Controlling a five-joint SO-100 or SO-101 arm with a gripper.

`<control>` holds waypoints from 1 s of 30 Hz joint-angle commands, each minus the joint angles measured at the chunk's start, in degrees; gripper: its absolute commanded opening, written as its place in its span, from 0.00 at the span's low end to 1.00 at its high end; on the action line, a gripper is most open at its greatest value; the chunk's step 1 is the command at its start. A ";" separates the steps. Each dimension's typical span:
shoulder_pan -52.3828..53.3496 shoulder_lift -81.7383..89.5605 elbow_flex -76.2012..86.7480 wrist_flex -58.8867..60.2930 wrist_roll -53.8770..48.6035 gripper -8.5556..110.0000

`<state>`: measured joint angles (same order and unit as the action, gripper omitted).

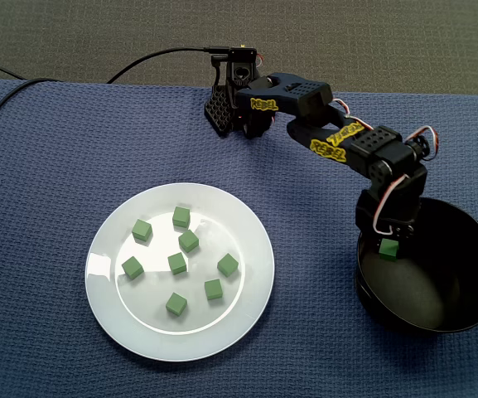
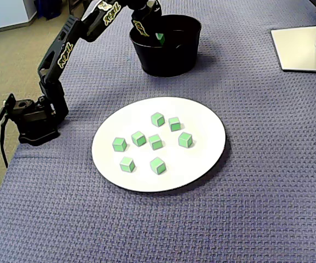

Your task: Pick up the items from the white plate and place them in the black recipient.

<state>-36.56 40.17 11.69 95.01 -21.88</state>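
Eight small green cubes lie scattered on the round white plate, none touching; a ninth green cube is pinched between the narrowed fingers of the black two-finger gripper, which hangs just inside the rim of the deep black bowl. In the other fixed view the held cube sits slightly left of the bowl's middle.

The cubes look light, stiff and flat-faced; best taken across two opposite faces; several sit at angles, so the wrist probably needs turning; the glossy plate may let a nudged cube slide. The centre cubes stand near each other, leaving little room for the fingers; the outer ones have more.

The plate edge is low and the bowl wall high, so each carry must clear it; bare blue woven cloth lies between them.
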 commanded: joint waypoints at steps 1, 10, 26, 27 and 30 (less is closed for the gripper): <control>-1.41 0.79 1.05 -1.93 -1.93 0.18; 1.58 18.54 13.89 -2.81 -19.07 0.39; 45.97 73.39 76.38 -15.64 -57.30 0.36; 48.34 73.83 79.37 -15.47 -59.85 0.36; 54.40 72.95 85.17 -16.52 -66.80 0.35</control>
<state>10.37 110.13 90.26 80.60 -81.21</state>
